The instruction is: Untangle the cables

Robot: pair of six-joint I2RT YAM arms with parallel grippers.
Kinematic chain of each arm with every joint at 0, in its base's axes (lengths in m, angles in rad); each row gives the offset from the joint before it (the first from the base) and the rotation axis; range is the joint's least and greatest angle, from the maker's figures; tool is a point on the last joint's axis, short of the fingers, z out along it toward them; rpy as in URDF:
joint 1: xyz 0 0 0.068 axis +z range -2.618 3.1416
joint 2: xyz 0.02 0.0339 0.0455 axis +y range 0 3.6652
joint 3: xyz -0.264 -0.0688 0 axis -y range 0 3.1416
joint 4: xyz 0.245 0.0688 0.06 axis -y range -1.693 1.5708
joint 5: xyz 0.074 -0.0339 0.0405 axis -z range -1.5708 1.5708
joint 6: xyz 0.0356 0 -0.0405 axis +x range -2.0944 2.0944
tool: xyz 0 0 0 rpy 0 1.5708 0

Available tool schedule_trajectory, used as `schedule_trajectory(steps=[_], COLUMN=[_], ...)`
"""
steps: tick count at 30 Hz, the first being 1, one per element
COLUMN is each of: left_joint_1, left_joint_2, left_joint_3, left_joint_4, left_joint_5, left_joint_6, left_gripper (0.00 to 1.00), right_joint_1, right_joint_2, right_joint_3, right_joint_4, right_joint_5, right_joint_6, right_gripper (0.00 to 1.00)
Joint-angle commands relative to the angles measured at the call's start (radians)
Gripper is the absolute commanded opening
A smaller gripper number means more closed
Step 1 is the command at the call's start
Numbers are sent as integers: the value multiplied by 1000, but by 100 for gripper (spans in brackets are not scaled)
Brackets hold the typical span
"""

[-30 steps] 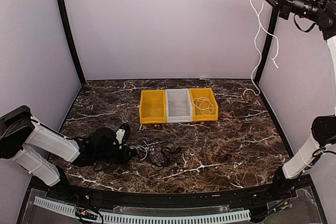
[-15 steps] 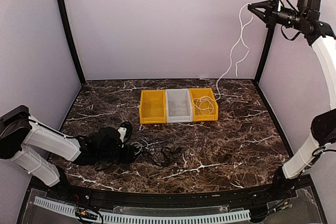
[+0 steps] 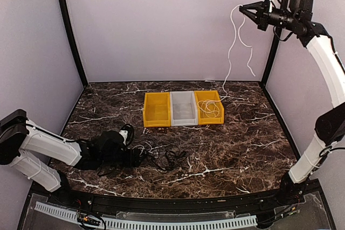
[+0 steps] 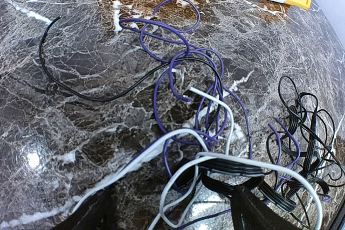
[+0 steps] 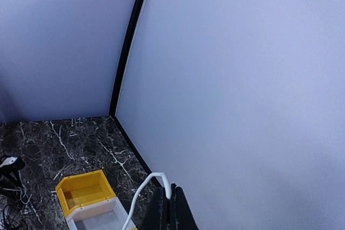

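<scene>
Gripping white cable (image 3: 229,52) high, right tool (image 3: 242,9); wrist view alone shows left tool (image 4: 172,216) spread.

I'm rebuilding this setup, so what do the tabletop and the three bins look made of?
Tabletop: dark veined marble or a marble-look laminate, polished, judging by the glare. Left yellow bin, grey middle bin, right yellow bin: likely moulded plastic, smooth, evenly coloured.

White cable (image 5: 153,175), black cables (image 3: 170,160), yellow and grey bins (image 3: 156,124), dark white-veined marble table (image 3: 242,149).
</scene>
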Motion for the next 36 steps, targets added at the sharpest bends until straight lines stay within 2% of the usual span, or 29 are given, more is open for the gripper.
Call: schedule_trajectory(steps=[1,8,13,14,17,29,33,36], left_joint_1=[-6,-6,-5,-6,-6,-7,-7,-7], left_joint_2=[-10,-29,-51,-50,-40,-36,-15,-20], left_joint_3=[18,37,45,48,61,112,149,148], left_joint_4=[-86,-130,-156,-161,-176,-233,-276,-273], left_joint_5=[-23,-39,-46,-53,-54,-56,-41,-39], left_joint_6=[-28,-22,-24,-35,-42,-42,-31,-25], left_gripper=[78,77,80,91,98,99,99,94], right_joint_1=[28,31,32,31,31,38,40,40], right_joint_2=[27,57,21,17,15,39,49,51], right_joint_3=[-67,-145,-133,-120,-67,117,126,129], right_joint_4=[78,97,108,107,86,58,65,66], right_joint_5=[66,77,75,76,65,64,71,68], right_joint_6=[-6,-6,-7,-6,6,33,33,35], right_gripper=[0,0,0,0,0,0,0,0])
